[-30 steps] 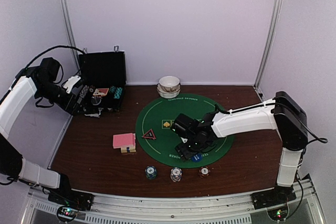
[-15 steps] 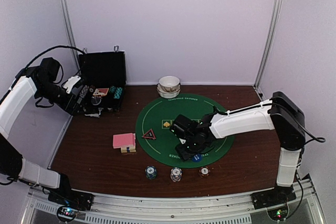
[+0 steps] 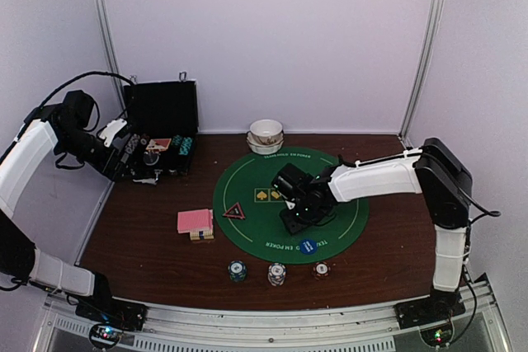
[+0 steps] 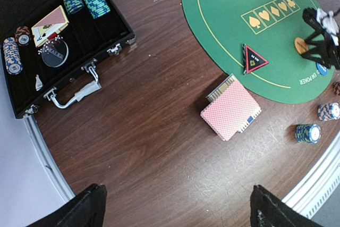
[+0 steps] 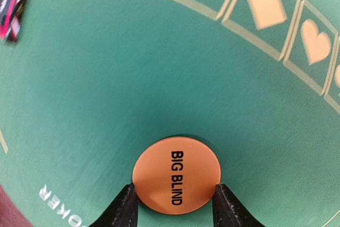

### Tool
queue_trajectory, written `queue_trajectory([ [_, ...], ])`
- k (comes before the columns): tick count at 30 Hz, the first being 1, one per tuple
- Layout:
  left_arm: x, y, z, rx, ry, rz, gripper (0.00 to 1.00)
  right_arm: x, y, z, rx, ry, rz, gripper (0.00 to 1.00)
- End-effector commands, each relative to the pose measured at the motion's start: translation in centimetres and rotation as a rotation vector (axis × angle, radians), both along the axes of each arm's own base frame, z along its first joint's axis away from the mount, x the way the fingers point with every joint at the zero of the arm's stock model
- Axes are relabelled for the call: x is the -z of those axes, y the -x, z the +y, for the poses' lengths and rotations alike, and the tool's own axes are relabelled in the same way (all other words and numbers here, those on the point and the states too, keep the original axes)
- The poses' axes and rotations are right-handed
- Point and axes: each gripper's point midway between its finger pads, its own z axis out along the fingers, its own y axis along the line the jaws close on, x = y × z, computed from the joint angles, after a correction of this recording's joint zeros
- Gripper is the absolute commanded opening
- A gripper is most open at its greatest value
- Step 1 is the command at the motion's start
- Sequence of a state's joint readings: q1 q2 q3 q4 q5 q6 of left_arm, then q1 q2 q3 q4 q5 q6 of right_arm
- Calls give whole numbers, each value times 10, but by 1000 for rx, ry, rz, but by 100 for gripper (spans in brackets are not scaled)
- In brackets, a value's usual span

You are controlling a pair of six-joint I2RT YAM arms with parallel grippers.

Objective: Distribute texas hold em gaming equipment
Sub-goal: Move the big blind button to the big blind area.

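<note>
**Orange disc taken up between the fingers on the mat**

Over the last second the right end effector (image 5: 177, 194) has been drawn away from the near rim of the green mat (image 3: 244, 183) towards its middle, and its fingers have been brought in. They are now seen pressed against either side of the orange disc (image 5: 177, 169), marked BIG BLIND, so the disc appears to be pinched. Whether it has been raised off the felt cannot be told. The blue disc (image 3: 308, 246), previously partly hidden under the arm, is left lying uncovered on the near part of the mat. It is judged that the blue disc has been dealt with and the orange one is next to be placed.

The left end effector (image 4: 176, 190) is held spread wide, with nothing in it, above the worktop (image 3: 148, 228) near the black case (image 4: 79, 86).

The case lies open. Inside it teal chip stacks (image 4: 85, 1), one pink-backed card (image 4: 50, 25), a clear round piece (image 4: 54, 54) and darker chip stacks (image 4: 13, 52) are seen. The white bowls (image 3: 266, 133) are stacked at the far rim of the mat; their contents cannot be made out.

The card deck (image 4: 231, 111) rests beside the mat, the triangle marker (image 4: 253, 59) on the mat, and three chip stacks (image 3: 276, 274) in a row before it.
</note>
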State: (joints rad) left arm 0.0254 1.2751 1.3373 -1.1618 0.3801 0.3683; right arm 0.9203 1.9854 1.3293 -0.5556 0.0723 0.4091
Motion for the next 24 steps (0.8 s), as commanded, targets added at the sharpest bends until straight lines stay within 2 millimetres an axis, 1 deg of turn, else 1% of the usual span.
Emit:
queue_trajectory([
  [1, -13, -1, 1, 5, 2, -37, 98, 8, -40, -18, 40, 65, -42, 42],
  [7, -13, 0, 1, 9, 0, -38, 97, 8, -89, -21, 66, 64, -57, 40],
  [13, -12, 0, 0, 13, -1, -38, 98, 8, -147, -22, 112, 40, -75, 39],
  [16, -11, 0, 1, 13, -1, -33, 98, 8, -171, -22, 128, 37, -79, 38],
  [18, -10, 0, 1, 16, -5, -32, 97, 3, -181, -20, 127, 30, -81, 42],
  [20, -10, 1, 2, 17, -10, -32, 98, -7, -188, -17, 120, 22, -100, 48],
  [21, -10, 1, 2, 18, -14, -32, 98, -12, -188, -15, 115, 11, -103, 50],
  [24, -8, 1, 3, 18, -21, -28, 98, -33, -182, -11, 105, -32, -114, 65],
])
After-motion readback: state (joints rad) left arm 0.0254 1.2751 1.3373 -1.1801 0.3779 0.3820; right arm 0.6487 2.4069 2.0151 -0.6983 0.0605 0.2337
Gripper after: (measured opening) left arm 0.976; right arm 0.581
